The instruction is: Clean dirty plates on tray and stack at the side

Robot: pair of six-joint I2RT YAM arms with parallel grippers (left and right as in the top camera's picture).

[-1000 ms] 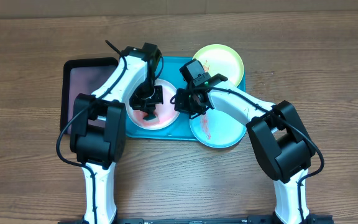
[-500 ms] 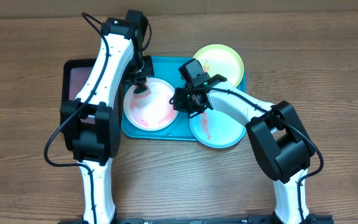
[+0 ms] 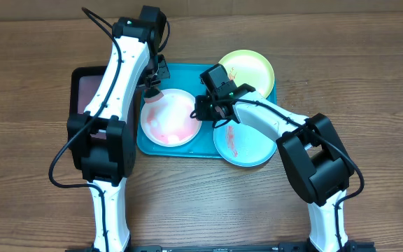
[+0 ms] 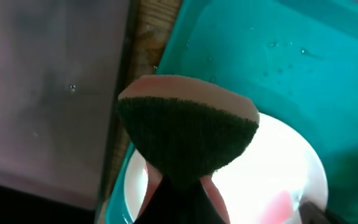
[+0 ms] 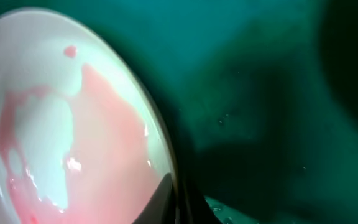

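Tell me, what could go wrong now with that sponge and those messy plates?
The right claw pinches the white plate only by its rim, so scrubbing might make it slip or tip. The sponge in the left claw hangs near the edge of the tray; mess could drip outside. The blue plate overhangs the front rim and might get nudged off.

Turquoise tray (image 3: 187,72) crowded: white plate (image 3: 170,120) left, light blue plate (image 3: 247,148) near right, yellow-green plate (image 3: 252,66) far right. Bare tray floor shows along the far and near edges and between the white and blue plates. Left approach is blocked by black tray (image 3: 89,87) and left arm (image 3: 121,63); a sponge (image 3: 152,94) hangs over the white plate's far-left rim. The light blue plate is crossed by the right arm (image 3: 264,115). Open table (image 3: 355,84) is found right of the tray.
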